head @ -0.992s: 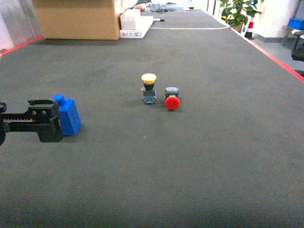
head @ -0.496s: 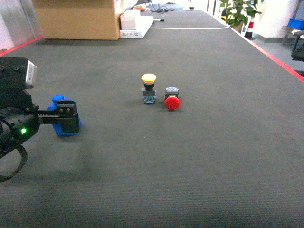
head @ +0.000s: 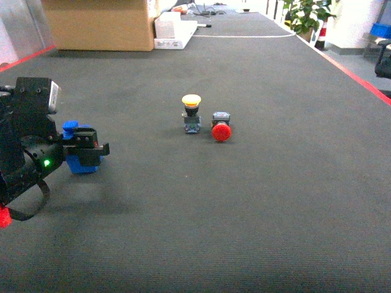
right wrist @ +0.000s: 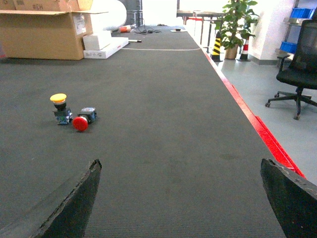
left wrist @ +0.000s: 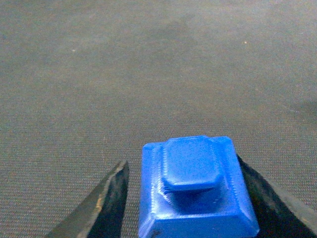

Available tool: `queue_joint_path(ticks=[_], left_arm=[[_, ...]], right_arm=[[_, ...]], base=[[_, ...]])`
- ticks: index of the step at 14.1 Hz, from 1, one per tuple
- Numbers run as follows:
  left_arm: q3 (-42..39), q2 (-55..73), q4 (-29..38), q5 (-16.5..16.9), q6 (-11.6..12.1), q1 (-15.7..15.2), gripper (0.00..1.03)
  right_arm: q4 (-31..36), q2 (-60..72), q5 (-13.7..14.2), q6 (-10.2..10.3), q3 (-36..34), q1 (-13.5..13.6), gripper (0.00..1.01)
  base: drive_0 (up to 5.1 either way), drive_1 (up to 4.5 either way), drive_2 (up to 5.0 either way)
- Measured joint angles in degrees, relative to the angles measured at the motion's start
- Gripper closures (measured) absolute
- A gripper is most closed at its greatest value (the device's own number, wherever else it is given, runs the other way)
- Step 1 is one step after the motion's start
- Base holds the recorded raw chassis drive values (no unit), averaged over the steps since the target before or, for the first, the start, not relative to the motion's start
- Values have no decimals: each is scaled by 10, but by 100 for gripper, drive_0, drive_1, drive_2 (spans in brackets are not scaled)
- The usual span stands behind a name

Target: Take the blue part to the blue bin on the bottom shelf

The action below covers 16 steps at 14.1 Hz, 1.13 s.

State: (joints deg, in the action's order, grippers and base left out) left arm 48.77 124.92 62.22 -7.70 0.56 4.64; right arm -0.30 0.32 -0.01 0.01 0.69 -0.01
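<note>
The blue part (head: pixel 75 162) lies on the dark mat at the left of the head view, a blocky piece with a raised cap (left wrist: pixel 190 163). My left gripper (head: pixel 90 149) is down over it, and the part (left wrist: pixel 195 198) sits between the two black fingers. The right finger (left wrist: pixel 267 198) is against its side, while a narrow gap separates the left finger (left wrist: pixel 106 203) from it. My right gripper (right wrist: pixel 181 198) hangs wide open over bare mat, holding nothing. The blue bin and the bottom shelf are out of view.
A yellow push-button (head: pixel 191 113) and a red one (head: pixel 221 129) lie mid-mat. A cardboard box (head: pixel 101 24) and white boxes (head: pixel 174 30) stand at the back. A red line (right wrist: pixel 257 124) edges the mat at right, with an office chair (right wrist: pixel 297 69), plant and blue boxes (right wrist: pixel 302 12) beyond.
My left arm has swung in from the left edge and come down over the blue part, so its fingers now straddle it. The buttons have not moved.
</note>
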Motion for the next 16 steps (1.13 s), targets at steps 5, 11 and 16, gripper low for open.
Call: queue_joint_path(ticks=[5,11,16], left_arm=[[-9,-10,-4,7,-1,0,57],[-324,-417,-94,8,-10,17,57],[-359,-1114,-592,0,-14,-40,58]], right_arm=[[0,0,0,0,0,0,3],[0,0,0,0,0,0,3],[0,0,0,0,0,0,3]], base=[[0,0,0],[0,0,0],[0,0,0]])
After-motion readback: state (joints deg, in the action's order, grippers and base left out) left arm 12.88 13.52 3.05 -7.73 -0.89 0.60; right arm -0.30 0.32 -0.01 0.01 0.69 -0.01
